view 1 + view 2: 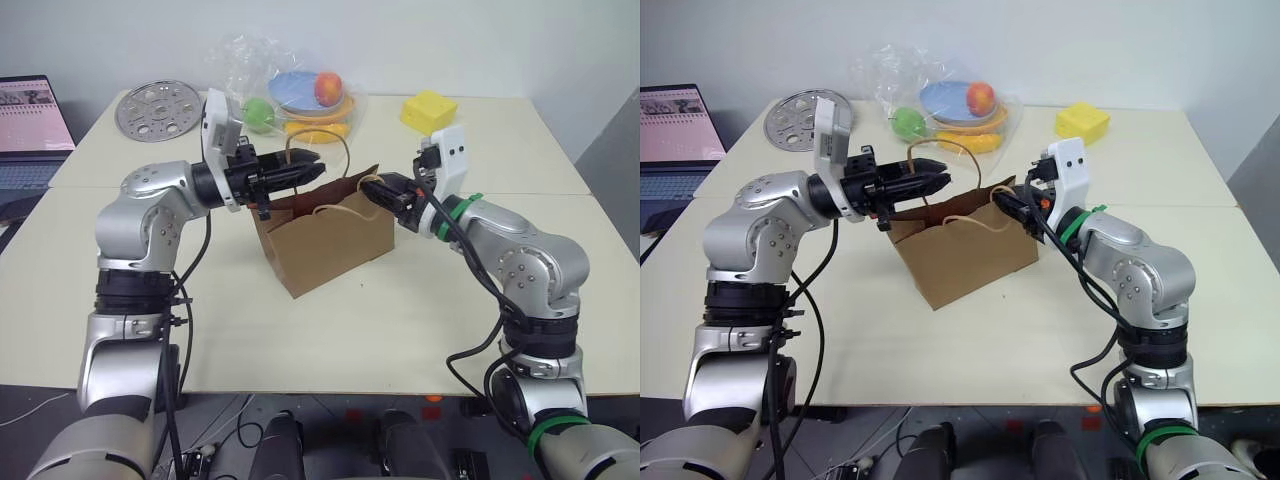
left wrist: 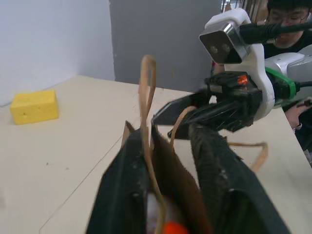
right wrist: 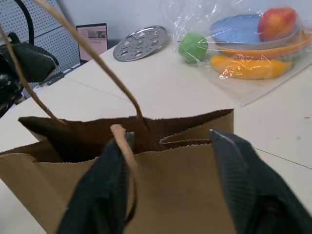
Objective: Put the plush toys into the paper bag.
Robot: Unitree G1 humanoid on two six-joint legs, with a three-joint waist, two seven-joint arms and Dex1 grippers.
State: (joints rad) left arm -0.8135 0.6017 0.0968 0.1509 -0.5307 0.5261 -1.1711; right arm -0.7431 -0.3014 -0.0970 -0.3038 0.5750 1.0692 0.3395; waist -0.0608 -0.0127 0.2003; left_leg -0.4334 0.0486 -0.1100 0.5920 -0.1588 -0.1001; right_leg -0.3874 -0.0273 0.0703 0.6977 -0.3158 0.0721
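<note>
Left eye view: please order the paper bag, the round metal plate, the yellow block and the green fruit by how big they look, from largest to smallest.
1. paper bag
2. round metal plate, though it lies farther from the camera
3. yellow block
4. green fruit, clearly smaller than the block

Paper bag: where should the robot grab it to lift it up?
Probably by the twine handles, coming from above. The paper bag stands upright and open, and its back loop rises clear of the rim, easy to pinch. Squeezing the thin side walls could crumple it.
</note>
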